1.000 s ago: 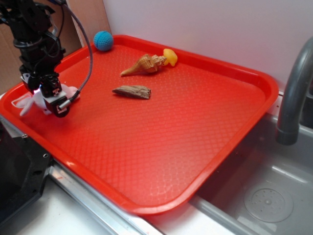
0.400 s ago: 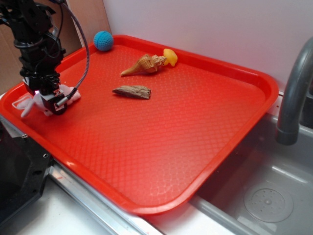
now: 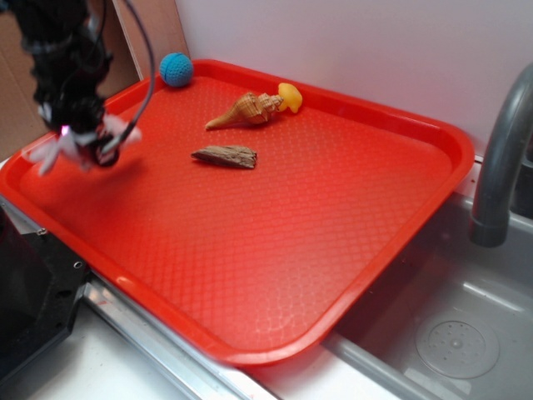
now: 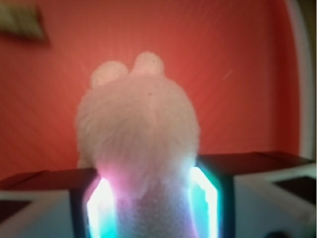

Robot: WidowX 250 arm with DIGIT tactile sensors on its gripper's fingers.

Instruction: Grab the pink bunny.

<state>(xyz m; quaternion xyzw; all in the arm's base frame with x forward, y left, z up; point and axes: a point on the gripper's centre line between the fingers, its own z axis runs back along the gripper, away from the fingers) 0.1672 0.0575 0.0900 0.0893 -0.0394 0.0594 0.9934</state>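
The pink bunny (image 3: 58, 148) is a pale, fluffy plush held in my gripper (image 3: 92, 146) above the left end of the red tray (image 3: 275, 250). Its whitish ears stick out to the left and a bit of fluff shows to the right of the fingers. In the wrist view the pink bunny (image 4: 138, 129) fills the middle, squeezed between the two lit pads (image 4: 101, 206) of my gripper (image 4: 153, 198), with the tray floor behind it. The gripper is shut on the plush and lifted off the tray.
On the tray lie a piece of bark (image 3: 225, 156), a seashell (image 3: 246, 109) and a yellow toy (image 3: 289, 97). A blue ball (image 3: 176, 69) sits at the far-left corner. A sink (image 3: 450, 333) and grey faucet (image 3: 500, 158) are at the right.
My gripper has risen from the tray floor with the bunny in it, moving up and slightly toward the back. The other objects have not moved.
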